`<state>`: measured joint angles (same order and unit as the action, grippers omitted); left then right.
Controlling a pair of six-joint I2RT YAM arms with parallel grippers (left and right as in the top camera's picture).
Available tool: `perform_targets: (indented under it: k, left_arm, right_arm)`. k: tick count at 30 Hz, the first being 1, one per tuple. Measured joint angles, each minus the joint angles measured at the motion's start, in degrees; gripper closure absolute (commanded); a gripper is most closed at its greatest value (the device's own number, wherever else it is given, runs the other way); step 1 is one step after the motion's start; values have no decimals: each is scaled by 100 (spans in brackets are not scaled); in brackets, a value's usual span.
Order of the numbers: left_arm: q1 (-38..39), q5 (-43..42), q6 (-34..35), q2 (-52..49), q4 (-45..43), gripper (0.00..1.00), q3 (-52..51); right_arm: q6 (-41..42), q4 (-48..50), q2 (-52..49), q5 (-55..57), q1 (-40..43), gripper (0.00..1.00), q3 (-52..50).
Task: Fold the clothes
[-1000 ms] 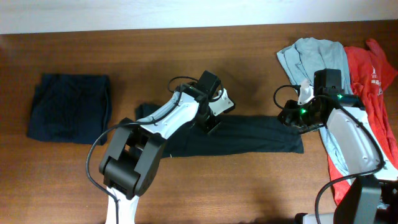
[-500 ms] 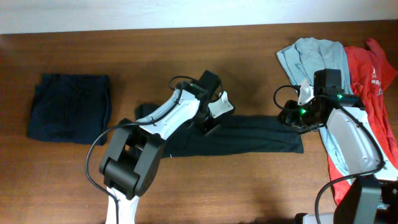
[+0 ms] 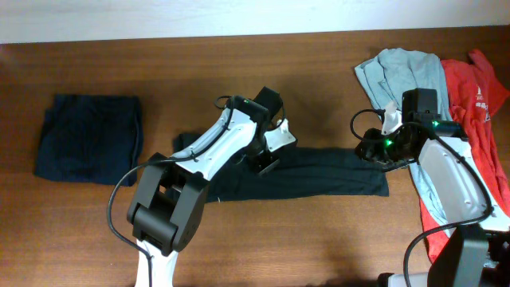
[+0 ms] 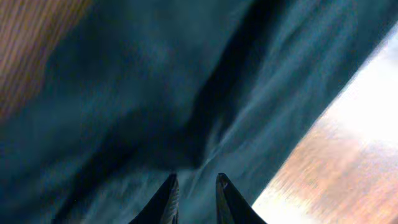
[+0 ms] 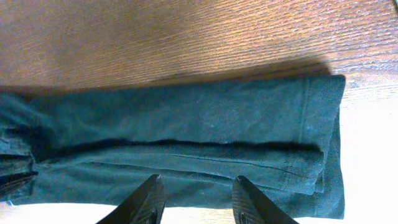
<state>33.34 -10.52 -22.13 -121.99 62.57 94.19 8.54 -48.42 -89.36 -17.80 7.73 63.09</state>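
Observation:
The clothes in play are a dark garment [image 3: 319, 174] folded into a long strip across the middle of the table. My left gripper [image 3: 267, 163] hovers over its middle. In the left wrist view the fingertips [image 4: 194, 186] stand a narrow gap apart just above the dark fabric [image 4: 124, 93], with nothing between them. My right gripper [image 3: 369, 148] is at the strip's right end. In the right wrist view it [image 5: 198, 190] is open over the layered dark cloth [image 5: 186, 124], whose hemmed end [image 5: 323, 137] lies to the right.
A folded navy garment [image 3: 88, 147] lies at the far left. A pale blue-grey garment [image 3: 402, 72] and a red one [image 3: 478, 96] are heaped at the right edge, partly under the right arm. Bare wood [image 3: 319, 239] runs along the front.
The left gripper has shifted slightly and turned over the dark garment's middle. The right arm and the garment have stayed put.

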Motion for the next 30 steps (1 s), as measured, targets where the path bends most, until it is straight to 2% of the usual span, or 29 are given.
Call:
perform_targets:
  k: [5,8,12,15,20,27,30]
  left_arm:
    - [-234,745,968,0,122,80,0]
    - [-763,951,1685,0,267,79,0]
    - [-1751,1051,2247,-2,348,76,0]
    - [-2356,1056,2409,0,348,70,0]
    - [-2997,1038,2500,0,256,69,-2]
    - [-3062,442,2468,-2,-503,69,-680]
    - [-3064,354,2455,0,-564,73,-737]
  right_arm:
    - [13,-7,0,35,0,48,0]
    - [4,-74,0,162,0,45,0]
    - [9,-90,-7,240,0,42,0]
    - [17,-87,-79,256,0,42,0]
    - [72,-90,-398,258,0,43,0]
    - [205,-81,-479,258,0,39,0]
    - [203,-81,-479,260,0,38,0]
